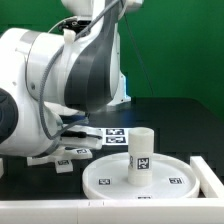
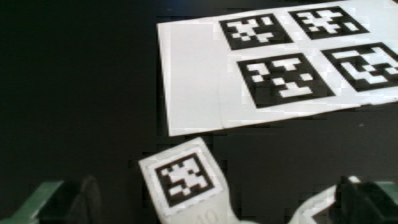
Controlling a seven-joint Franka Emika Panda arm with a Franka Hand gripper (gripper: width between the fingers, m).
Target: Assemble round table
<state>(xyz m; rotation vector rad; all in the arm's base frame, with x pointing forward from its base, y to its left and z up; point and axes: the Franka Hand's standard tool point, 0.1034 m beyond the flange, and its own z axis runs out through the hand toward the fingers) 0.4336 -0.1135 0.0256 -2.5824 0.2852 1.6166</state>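
Entry, single moment, both views.

- Claw [image 2: 214, 203]: in the wrist view you see its two fingers [image 2: 64, 200] standing wide apart. Nothing is gripped.
- Between the fingers lies a white tagged piece, which you can take as one arm of the cross-shaped foot [image 2: 185, 178]. It touches neither finger. That one arm and its single tag show, with part of a second arm by the right finger, and the rest runs out of the frame.
- Marker board [image 2: 267, 62]: flat on the dark bench [image 2: 71, 80], with four tags visible. It sits near the foot but apart from it, with a strip of bare bench between.

Exterior view:
- Round disc [image 1: 168, 170]: lower centre to lower right of the frame, lying flat with its rim up. Small tags are spread over its face.
- Leg [image 1: 141, 155]: upright on the disc, near its middle, with one tag facing the camera. You cannot tell from here whether it is fastened or merely standing.
- Foot [image 1: 68, 158]: lower left of the frame, on the bench just beside the disc's edge and under the arm's wrist. Its shape is partly hidden by the arm.
- The marker board [image 1: 115, 134] shows at mid-frame behind the disc, and the arm covers its left part.
- The arm fills the upper left and centre of the frame, bent down toward the foot. The claw itself is mostly masked here, so take its state from the wrist view.
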